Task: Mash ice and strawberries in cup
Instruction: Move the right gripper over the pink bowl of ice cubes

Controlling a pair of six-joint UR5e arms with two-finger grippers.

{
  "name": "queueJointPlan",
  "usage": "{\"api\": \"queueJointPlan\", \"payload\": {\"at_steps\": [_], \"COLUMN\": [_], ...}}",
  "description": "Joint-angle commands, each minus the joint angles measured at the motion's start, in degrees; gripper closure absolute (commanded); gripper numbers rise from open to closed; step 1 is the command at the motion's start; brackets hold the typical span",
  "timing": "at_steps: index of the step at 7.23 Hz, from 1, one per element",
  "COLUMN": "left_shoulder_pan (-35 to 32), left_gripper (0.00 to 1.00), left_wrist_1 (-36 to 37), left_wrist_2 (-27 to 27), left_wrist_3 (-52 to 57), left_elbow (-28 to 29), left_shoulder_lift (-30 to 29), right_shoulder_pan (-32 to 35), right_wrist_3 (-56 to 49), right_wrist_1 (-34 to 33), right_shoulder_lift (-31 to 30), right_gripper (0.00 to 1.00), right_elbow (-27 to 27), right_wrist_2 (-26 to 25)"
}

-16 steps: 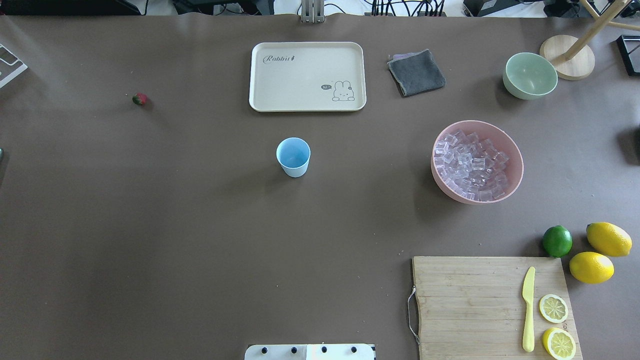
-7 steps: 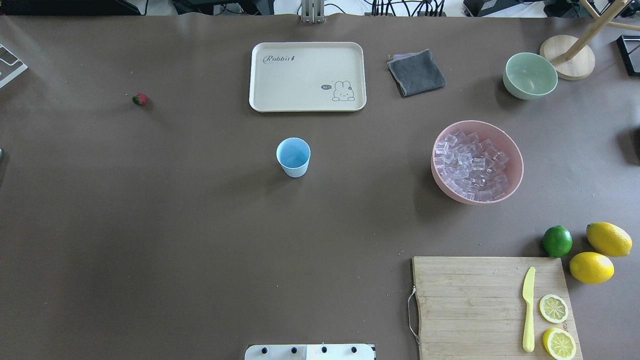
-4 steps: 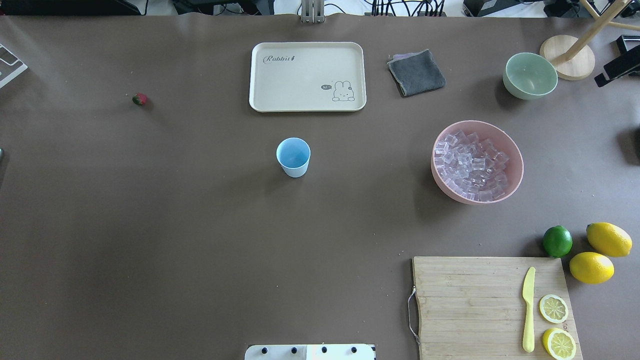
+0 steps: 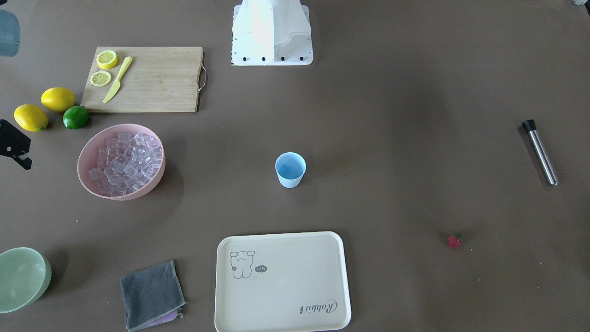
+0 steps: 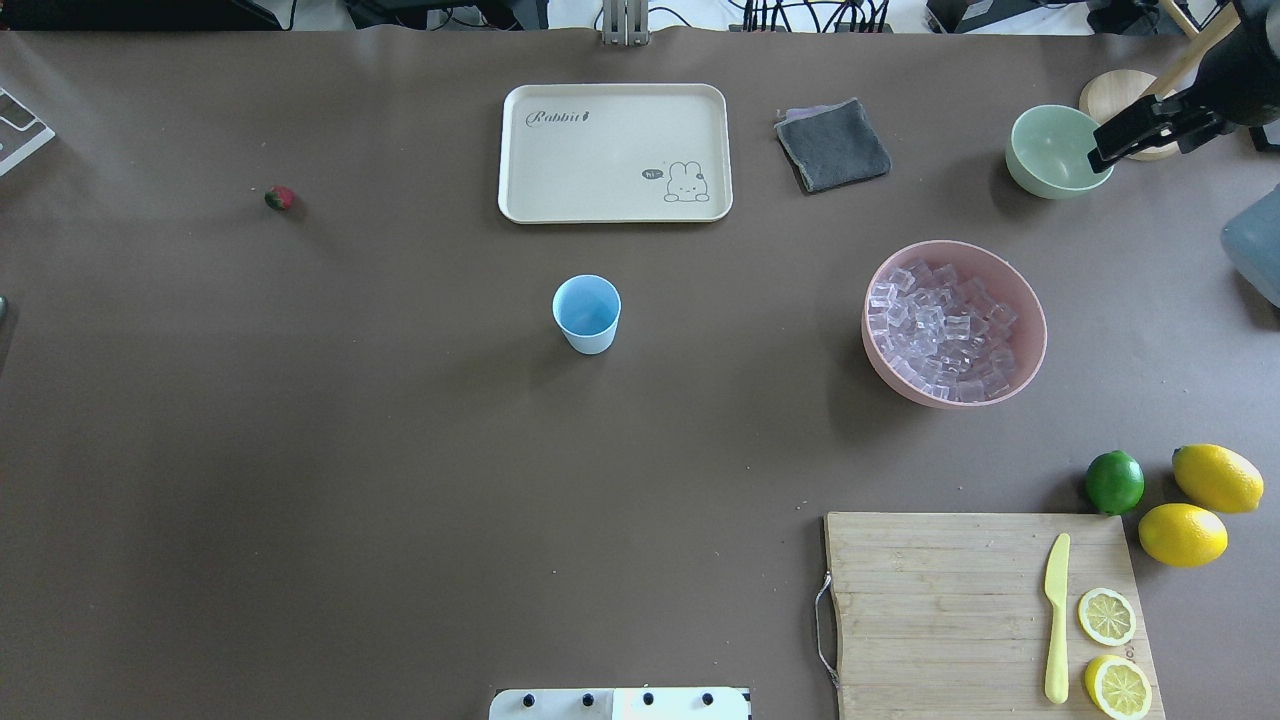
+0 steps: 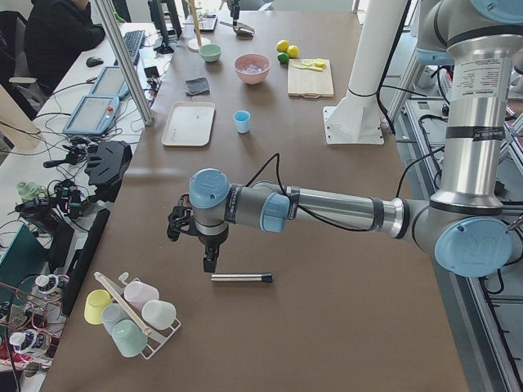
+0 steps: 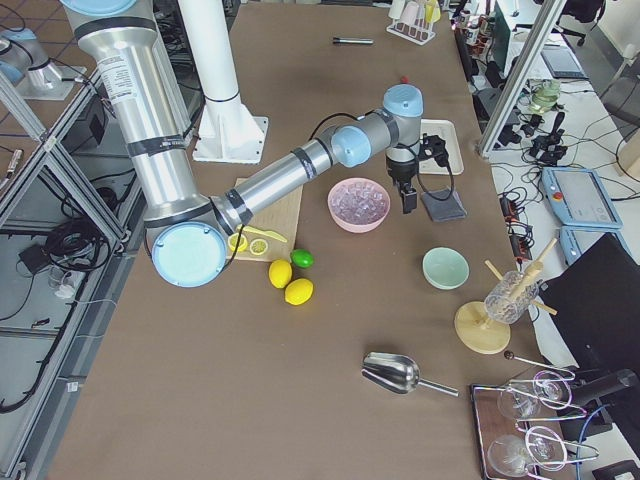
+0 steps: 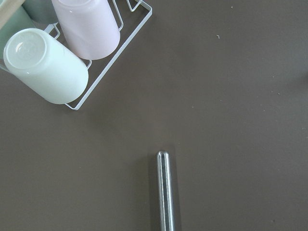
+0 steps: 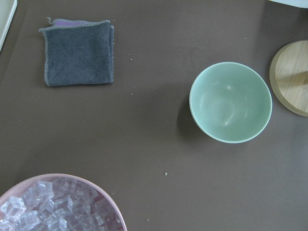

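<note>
The light-blue cup (image 5: 587, 313) stands upright and empty mid-table, also in the front view (image 4: 290, 169). The ice (image 5: 945, 330) fills the large pink bowl (image 5: 1030, 290) to its right. The strawberry (image 5: 280, 198) lies alone far left. My right gripper (image 5: 1100, 158) hangs over the pale green bowl's right rim, beyond the pink bowl; I cannot tell if it is open. My left gripper (image 6: 210, 261) shows only in the left side view, high above the table near a metal muddler (image 6: 241, 278) with a black end, far from the cup. Its state cannot be told.
A cream tray (image 5: 615, 152) and a grey cloth (image 5: 832, 145) lie behind the cup. The pale green bowl (image 5: 1055, 150) stands by a wooden stand base (image 5: 1120, 100). The cutting board (image 5: 960, 610) carries a knife and lemon slices, with lime and lemons beside it. A cup rack (image 6: 131, 314) stands near the muddler.
My right arm has come into the overhead view from the upper right and moved left to the green bowl's rim. Nothing on the table has moved.
</note>
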Motion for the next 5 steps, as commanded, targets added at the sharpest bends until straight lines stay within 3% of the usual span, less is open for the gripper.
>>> {"api": "queueJointPlan", "payload": {"at_steps": [1,2,3,5], "left_shoulder_pan": [-0.17,0.09,0.26,0.35], "left_gripper": [0.02,0.02,0.02,0.02], "left_wrist_1": [-1.48,-1.76,-1.15,-1.06], "left_wrist_2": [0.22,0.04,-0.22,-0.14], "left_wrist_3": [0.25,-0.45,-1.5,-2.74], "left_elbow": [-0.29,0.32,0.5,0.49], "left_shoulder_lift": [0.36,-0.68,-1.91,-2.7], "right_shoulder_pan": [-1.62,-4.15,-6.0,-9.79], "right_wrist_3": [4.12,5.87,9.8,10.54], "right_wrist_1": [4.64,7.45,7.83,7.92], "right_shoulder_lift": [-0.11,0.93,3.29,3.76], "right_gripper": [0.05,0.07,0.17,0.14], "right_elbow": [0.06,-0.56,-1.26,-1.8], "right_wrist_2": [-0.35,-0.26,-0.26,-0.96]}}
